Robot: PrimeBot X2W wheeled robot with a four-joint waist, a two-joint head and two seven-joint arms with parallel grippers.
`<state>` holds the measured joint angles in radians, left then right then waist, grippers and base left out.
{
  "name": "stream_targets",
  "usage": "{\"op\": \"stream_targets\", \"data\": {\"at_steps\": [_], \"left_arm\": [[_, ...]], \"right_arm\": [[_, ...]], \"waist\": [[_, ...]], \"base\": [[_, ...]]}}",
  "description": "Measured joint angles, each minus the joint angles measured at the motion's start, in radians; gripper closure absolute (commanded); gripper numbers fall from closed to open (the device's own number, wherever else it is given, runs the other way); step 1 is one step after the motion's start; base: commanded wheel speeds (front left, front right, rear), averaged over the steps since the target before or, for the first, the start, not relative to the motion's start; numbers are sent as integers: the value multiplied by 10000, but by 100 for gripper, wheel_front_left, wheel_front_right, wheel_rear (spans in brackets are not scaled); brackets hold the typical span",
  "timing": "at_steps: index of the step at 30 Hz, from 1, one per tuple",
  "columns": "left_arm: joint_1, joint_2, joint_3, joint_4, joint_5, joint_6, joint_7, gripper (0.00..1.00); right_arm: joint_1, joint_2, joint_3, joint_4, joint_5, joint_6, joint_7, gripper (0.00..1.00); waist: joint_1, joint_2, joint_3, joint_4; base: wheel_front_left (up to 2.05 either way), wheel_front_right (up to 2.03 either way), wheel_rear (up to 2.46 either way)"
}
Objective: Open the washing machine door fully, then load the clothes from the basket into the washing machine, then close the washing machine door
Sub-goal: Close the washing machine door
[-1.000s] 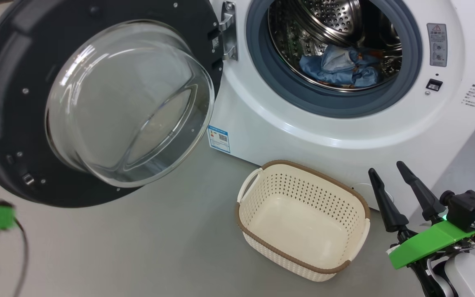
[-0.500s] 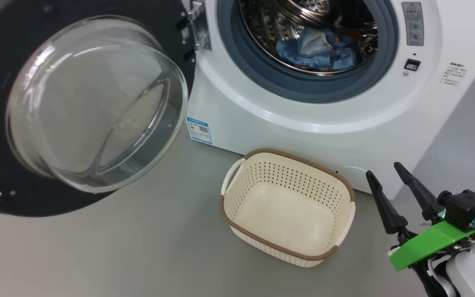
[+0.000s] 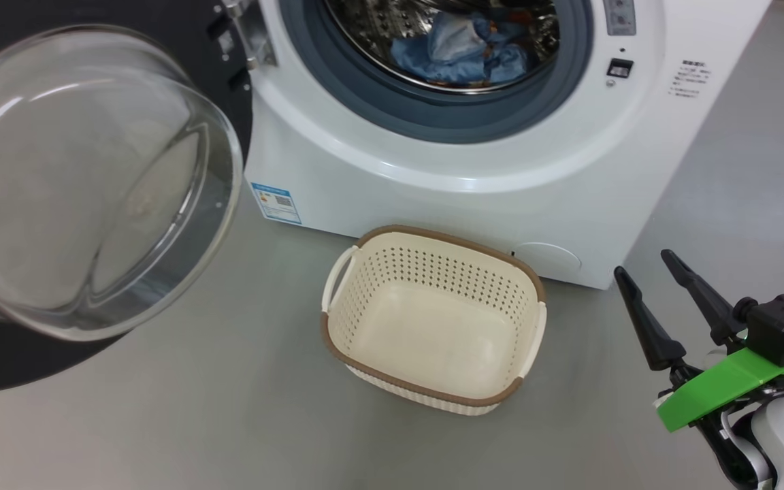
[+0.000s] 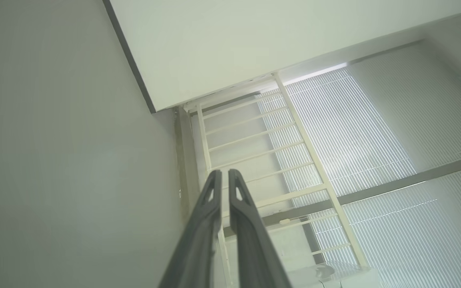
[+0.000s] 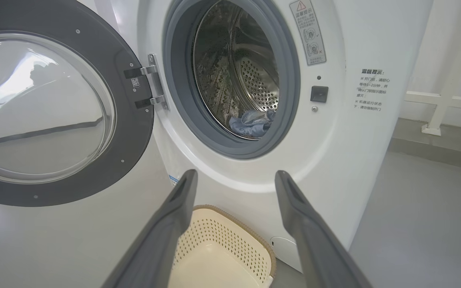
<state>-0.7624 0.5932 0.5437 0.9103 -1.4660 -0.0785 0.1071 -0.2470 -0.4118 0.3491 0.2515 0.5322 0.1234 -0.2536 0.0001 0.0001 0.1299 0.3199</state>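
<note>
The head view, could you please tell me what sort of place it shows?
Likely a laundry area: a front-loading washing machine, door open, clothes inside, and an empty basket before it.

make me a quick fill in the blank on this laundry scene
Inside, the basket is ____.
The clothes lie in the washing machine's steel ____.
The washing machine door stands ____.
The right pincer is spread wide, gripping ____.
Missing: empty; drum; open; nothing.
</note>
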Motion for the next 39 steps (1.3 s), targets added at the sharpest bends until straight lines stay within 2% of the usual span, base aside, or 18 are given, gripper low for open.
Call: {"op": "stream_targets", "data": {"at_steps": [8, 19, 32, 39], "left_arm": [[-207, 303, -44, 1360, 8, -178, 186, 100], [-393, 458, -412, 2324, -8, -362, 1653, 100], [-307, 539, -1081, 2259, 75, -368, 4184, 100], [264, 313, -1496, 1306, 69, -435, 5476, 100]], "right_arm": [[-114, -169, -2, -107, 58, 0, 13, 0], [-126, -186, -38, -148, 52, 0, 29, 0], [-219, 13, -174, -48, 36, 0, 27, 0], [-196, 121, -244, 90, 46, 0, 25, 0]], "waist": [[1, 0, 359, -327], [0, 0, 815, -475], [-1, 0, 542, -237], [-2, 0, 208, -52]], "base": [[0, 0, 0], [0, 0, 0], [0, 0, 0], [0, 0, 0]]}}
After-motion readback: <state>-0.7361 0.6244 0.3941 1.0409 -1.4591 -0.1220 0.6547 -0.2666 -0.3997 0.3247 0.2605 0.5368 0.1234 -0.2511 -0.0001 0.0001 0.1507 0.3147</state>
